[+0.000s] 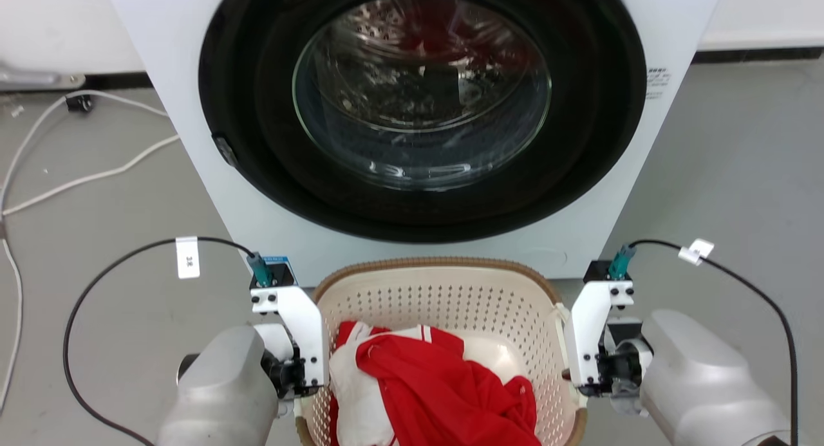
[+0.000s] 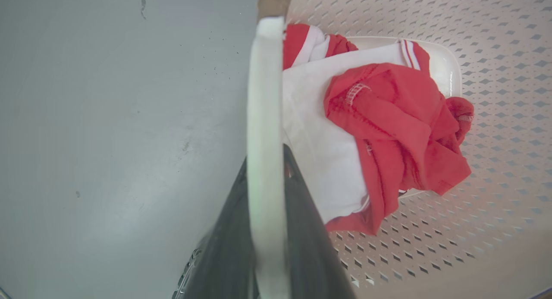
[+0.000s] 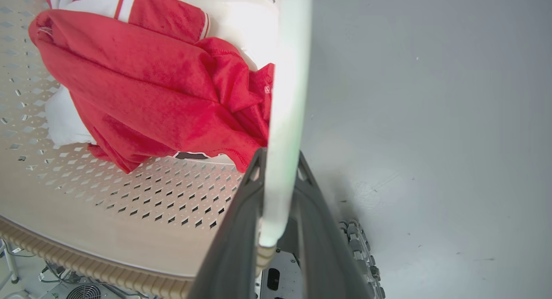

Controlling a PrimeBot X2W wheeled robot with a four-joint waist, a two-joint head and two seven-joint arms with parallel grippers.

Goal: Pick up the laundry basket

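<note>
The left gripper (image 2: 265, 158) has its dark fingers (image 2: 302, 212) clenched on either side of the white left handle (image 2: 264, 96) of the laundry basket (image 1: 450, 295). The right gripper (image 3: 280, 156) likewise clamps the right handle (image 3: 290, 74). The basket sits between the two arms, just in front of the washing machine (image 1: 663, 34). Inside it a crumpled red garment (image 1: 444, 381) lies over a white one (image 1: 360, 394). Beyond, the machine's round glass door (image 1: 421, 92) is shut, and white cables (image 1: 96, 172) trail over the grey floor (image 1: 727, 176).
</note>
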